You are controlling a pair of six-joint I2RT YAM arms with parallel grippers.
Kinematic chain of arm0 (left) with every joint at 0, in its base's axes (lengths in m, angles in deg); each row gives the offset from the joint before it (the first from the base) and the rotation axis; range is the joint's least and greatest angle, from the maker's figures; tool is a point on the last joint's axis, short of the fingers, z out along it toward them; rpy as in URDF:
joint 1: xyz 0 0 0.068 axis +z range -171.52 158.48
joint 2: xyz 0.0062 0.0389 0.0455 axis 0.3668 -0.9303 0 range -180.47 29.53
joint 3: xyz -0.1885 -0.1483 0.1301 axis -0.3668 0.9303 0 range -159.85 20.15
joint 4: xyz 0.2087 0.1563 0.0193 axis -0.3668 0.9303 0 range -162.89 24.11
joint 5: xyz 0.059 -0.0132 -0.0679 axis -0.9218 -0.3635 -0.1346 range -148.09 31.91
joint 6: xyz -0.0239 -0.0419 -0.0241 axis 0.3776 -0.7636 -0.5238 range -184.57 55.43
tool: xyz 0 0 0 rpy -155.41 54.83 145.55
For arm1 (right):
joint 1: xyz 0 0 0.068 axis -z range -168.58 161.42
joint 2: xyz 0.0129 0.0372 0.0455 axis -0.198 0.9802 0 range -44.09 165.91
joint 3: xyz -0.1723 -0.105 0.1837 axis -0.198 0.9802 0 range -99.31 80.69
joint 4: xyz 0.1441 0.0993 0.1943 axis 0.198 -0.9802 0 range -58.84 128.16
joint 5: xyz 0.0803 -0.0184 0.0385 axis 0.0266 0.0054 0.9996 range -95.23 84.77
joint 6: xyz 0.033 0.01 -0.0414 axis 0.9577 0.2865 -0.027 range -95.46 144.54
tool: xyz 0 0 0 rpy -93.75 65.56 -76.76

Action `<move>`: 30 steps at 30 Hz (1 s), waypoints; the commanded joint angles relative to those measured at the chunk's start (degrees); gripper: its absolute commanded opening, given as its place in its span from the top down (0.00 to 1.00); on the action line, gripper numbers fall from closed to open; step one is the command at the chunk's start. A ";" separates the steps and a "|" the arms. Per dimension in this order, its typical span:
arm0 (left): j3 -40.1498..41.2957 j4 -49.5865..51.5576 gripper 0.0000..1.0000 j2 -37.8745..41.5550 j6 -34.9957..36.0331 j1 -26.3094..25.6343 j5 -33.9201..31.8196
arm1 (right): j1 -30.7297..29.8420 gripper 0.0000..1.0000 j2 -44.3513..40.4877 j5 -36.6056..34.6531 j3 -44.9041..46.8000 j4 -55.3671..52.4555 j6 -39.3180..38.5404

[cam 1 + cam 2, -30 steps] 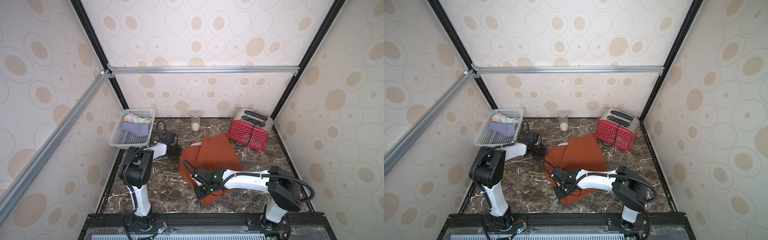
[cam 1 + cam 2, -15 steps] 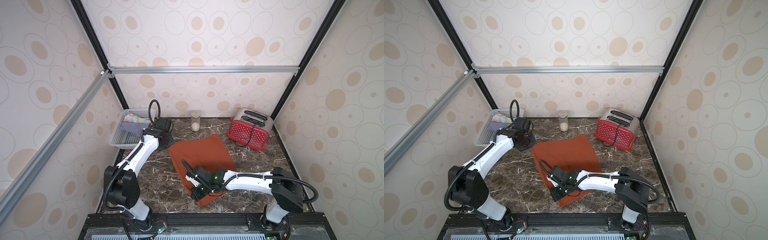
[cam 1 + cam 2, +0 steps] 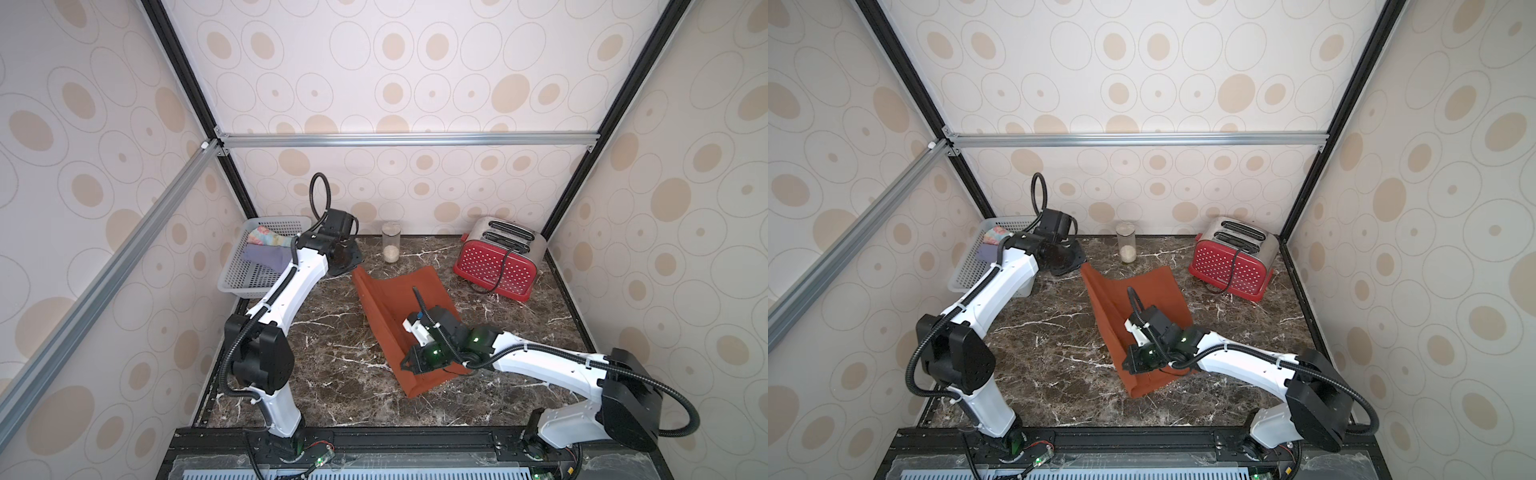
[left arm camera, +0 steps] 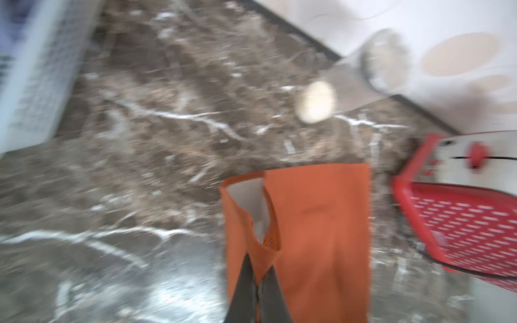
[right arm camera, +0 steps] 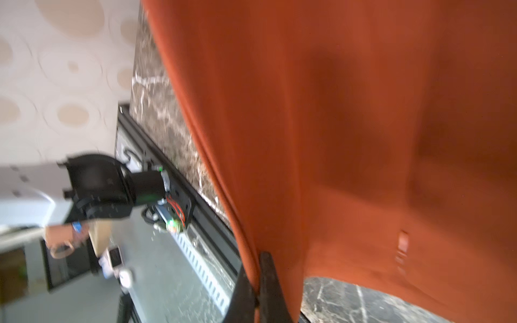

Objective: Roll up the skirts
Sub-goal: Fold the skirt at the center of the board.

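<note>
While both arms pinch it, the orange skirt (image 3: pixel 395 299) stretches across the counter (image 3: pixel 332 336), one long edge raised between them. The left jaws are closed on its far corner, near the jar (image 3: pixel 390 248); the right jaws are closed on its near edge. The floral skirt (image 3: pixel 266 237) and purple skirt (image 3: pixel 266 257), 2 bundles, lie in the basket (image 3: pixel 245 286) at the back.

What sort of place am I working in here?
Probably a mock kitchen counter inside a robot test booth: a marble-look table with a red toaster and a glass jar, boxed in by spotted panels on a metal frame.
</note>
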State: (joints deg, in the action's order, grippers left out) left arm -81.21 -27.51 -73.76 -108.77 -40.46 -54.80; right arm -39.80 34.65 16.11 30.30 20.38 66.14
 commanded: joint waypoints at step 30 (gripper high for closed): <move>-10.18 -18.24 0.12 -21.65 -0.79 -6.60 9.10 | 33.29 0.73 1.09 -13.98 7.76 -16.91 5.37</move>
State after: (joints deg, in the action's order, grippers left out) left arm -95.72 -48.75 -94.37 -113.52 -47.52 -43.68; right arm -6.86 33.78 5.79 41.77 6.50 72.53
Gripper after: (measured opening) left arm 0.885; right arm 0.242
